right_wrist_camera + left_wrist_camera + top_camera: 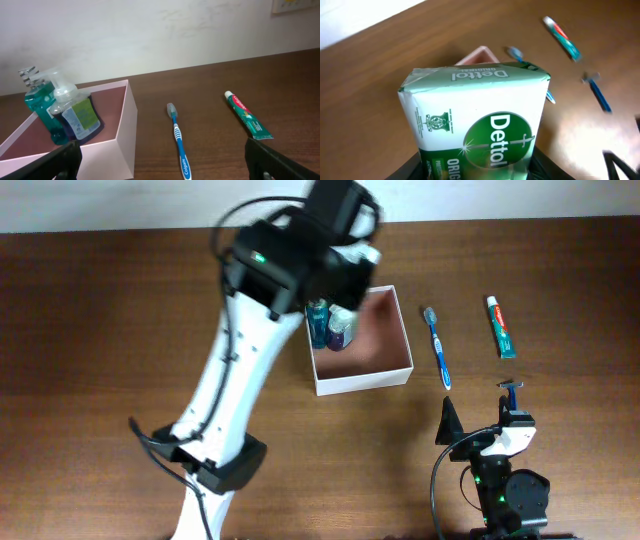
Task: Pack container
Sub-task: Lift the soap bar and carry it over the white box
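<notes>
The container point(362, 380) is a white-walled box with a reddish-brown inside, standing mid-table. A teal bottle point(318, 321) and a pump bottle point(342, 328) lie in its left part. My left gripper point(350, 258) hovers over the container's far left corner, shut on a green-and-white Dettol soap pack point(475, 120) that fills the left wrist view; its fingertips are hidden behind the pack. Only a corner of the container point(480, 52) peeks out behind the pack. My right gripper point(170, 165) stands open and empty, low near the table's front edge, facing the toothbrush and toothpaste.
A blue toothbrush point(438, 348) lies right of the container. Farther right is a toothpaste tube point(501, 326), and a blue razor point(511, 388) lies just in front of the right arm. The left arm's white body crosses the table left of the container.
</notes>
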`<action>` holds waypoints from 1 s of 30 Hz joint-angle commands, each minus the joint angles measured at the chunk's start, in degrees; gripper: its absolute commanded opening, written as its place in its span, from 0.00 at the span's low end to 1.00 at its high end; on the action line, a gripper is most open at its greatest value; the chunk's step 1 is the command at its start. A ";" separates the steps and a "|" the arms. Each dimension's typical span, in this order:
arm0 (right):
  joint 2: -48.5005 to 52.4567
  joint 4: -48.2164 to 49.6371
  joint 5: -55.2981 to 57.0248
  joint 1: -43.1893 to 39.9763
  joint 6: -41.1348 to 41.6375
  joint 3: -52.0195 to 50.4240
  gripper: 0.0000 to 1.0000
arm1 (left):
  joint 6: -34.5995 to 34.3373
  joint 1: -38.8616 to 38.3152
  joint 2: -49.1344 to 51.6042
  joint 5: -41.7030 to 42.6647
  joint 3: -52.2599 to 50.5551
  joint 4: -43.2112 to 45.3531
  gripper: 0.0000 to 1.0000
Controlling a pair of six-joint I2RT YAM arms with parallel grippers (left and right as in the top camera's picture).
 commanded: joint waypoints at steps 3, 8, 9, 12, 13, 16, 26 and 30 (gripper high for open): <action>-0.44 -0.33 -0.09 0.37 -0.17 -0.26 0.98 | 9.68 -4.55 2.47 -3.61 0.24 0.83 0.11; -0.44 -0.33 -0.09 0.37 -0.17 -0.26 0.98 | 11.76 -5.46 8.24 -3.61 0.22 0.79 0.11; -0.44 -0.33 -0.09 0.37 -0.17 -0.26 0.99 | 11.78 -5.44 9.57 -3.61 0.20 0.79 0.11; -0.44 -0.33 -0.09 0.37 -0.17 -0.26 0.98 | 14.12 -5.62 13.05 -3.58 0.20 0.79 0.11; -0.44 -0.33 -0.09 0.37 -0.17 -0.26 0.98 | 14.12 -5.68 13.90 -3.61 0.20 0.90 0.11; -0.44 -0.33 -0.09 0.37 -0.17 -0.26 0.98 | 14.14 -5.95 16.46 -3.61 0.20 1.70 0.12; -0.44 -0.33 -0.09 0.37 -0.17 -0.26 0.99 | 14.25 -5.97 21.38 -3.39 0.15 0.85 0.19; -0.44 -0.33 -0.09 0.35 -0.17 -0.26 0.98 | 14.25 -5.95 22.86 -3.39 0.15 0.15 0.19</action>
